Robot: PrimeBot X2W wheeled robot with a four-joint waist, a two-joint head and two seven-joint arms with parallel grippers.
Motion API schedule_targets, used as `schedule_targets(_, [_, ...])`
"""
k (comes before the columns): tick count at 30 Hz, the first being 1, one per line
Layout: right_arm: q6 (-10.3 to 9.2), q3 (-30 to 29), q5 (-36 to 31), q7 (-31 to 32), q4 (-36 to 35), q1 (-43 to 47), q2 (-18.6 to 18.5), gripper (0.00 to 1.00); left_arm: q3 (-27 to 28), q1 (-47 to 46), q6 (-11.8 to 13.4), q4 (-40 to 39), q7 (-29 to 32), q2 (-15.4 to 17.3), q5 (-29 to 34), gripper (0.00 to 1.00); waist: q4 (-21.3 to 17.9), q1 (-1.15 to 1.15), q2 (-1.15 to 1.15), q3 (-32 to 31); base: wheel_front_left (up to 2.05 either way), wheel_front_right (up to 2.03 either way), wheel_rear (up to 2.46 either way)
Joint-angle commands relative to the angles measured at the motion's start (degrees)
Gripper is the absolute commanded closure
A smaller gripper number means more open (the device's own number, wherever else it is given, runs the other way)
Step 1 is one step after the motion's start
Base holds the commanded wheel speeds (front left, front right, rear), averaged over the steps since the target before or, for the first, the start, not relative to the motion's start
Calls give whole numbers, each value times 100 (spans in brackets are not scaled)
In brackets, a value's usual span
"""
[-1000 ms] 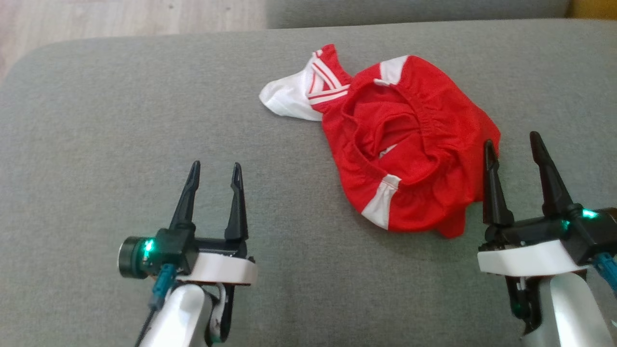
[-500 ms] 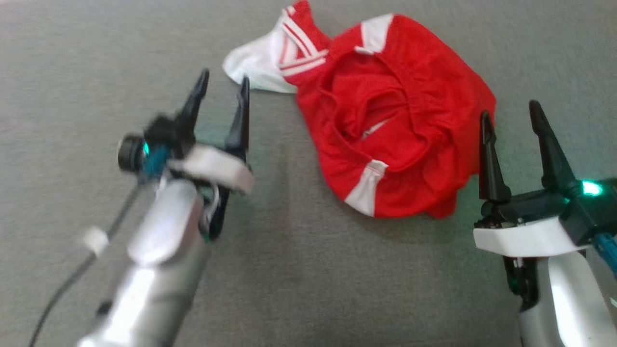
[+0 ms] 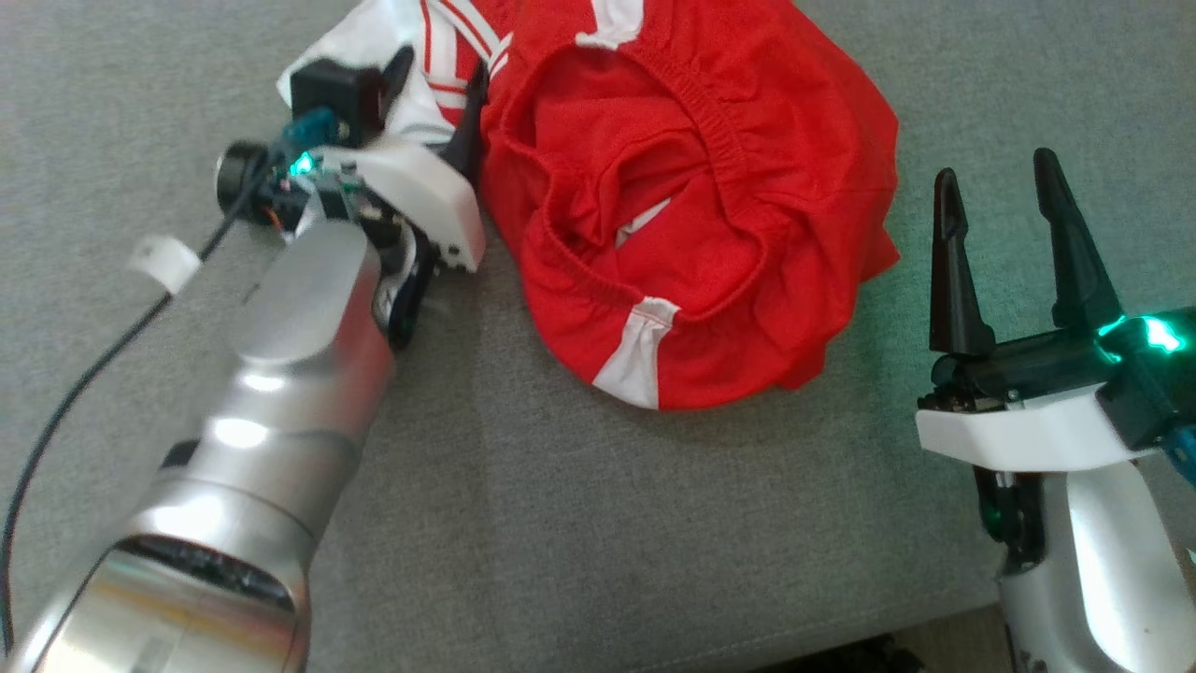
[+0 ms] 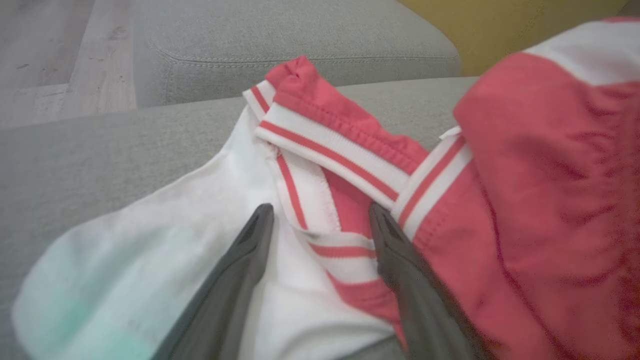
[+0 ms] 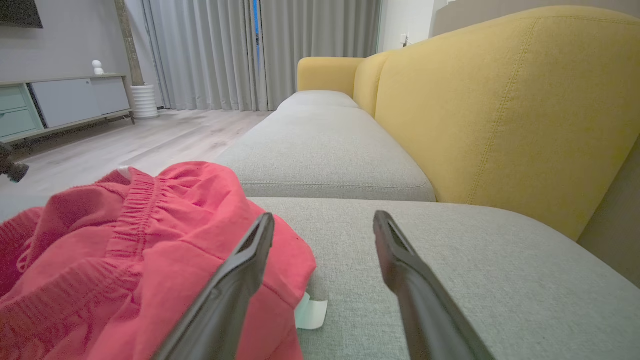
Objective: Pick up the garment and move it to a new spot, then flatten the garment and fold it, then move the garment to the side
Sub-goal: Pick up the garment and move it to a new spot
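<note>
While the garment (image 3: 691, 215) lies bunched in a red heap on the grey sofa cushion (image 3: 561, 523), its gathered elastic opening facing up and white panels showing at its edges, the left pincer (image 3: 439, 70) sits at its white, striped end with both dark fingers spread apart and nothing clamped between them. In the left wrist view the 2 fingers straddle a fold of white cloth crossed by thin red stripes. Plain white fabric spreads to the left of the left finger, a white band with 1 red line runs slantwise just beyond the fingertips, and the red bulk rises to the right of the right finger. Whether the tips press into the cloth cannot be told. A black cable (image 3: 84, 383) trails beside that arm. The right pincer (image 3: 996, 173) hangs just beside the opposite edge of the heap, jaws wide and empty. In the right wrist view the red cloth with its puckered seam lies to the left of the left finger, whose tip overlaps the cloth's edge. A small white tag (image 5: 311, 314) pokes out from under that edge, between the fingers and close to the left one. Bare grey cushion stretches ahead of the fingertips, and the yellow backrest (image 5: 500, 100) stands to the right of the right finger.
</note>
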Motion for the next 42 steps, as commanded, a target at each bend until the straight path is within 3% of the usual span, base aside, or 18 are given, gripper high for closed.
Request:
schedule_targets(1, [-5,103,41,10,-185,-68,-15,0,-38,0,-74,57,15,89,-130,100,-40,0,0,57,0,0,0])
schedule_targets(8, [-5,125,147,10,-164,-60,-15,0,-272,-175,-132,-155,-631,89,-531,100,95,0,0,-164,0,0,0])
schedule_targets(14, [-5,108,65,10,-119,105,-15,0,-436,-564,-137,-1059,-1069,207,-756,100,435,0,0,-667,0,0,0])
schedule_targets(20, [-5,78,17,10,-131,292,-15,0,-26,-1029,-114,-2272,-1131,787,-654,100,869,0,0,-1043,0,0,0])
schedule_targets(30, [-5,130,-92,10,-191,434,-15,0,674,-1455,465,-3236,-1049,2127,-207,100,1580,0,0,-1265,0,0,0])
schedule_targets(36, [-5,95,-202,10,-177,486,-15,0,1195,-940,891,-3542,-1035,2892,-232,100,2002,0,0,-1286,0,0,0])
schedule_targets(42, [-5,120,-322,10,-178,484,-15,0,1544,100,1062,-3520,-1046,3234,-520,100,2327,0,0,-1231,0,0,0])
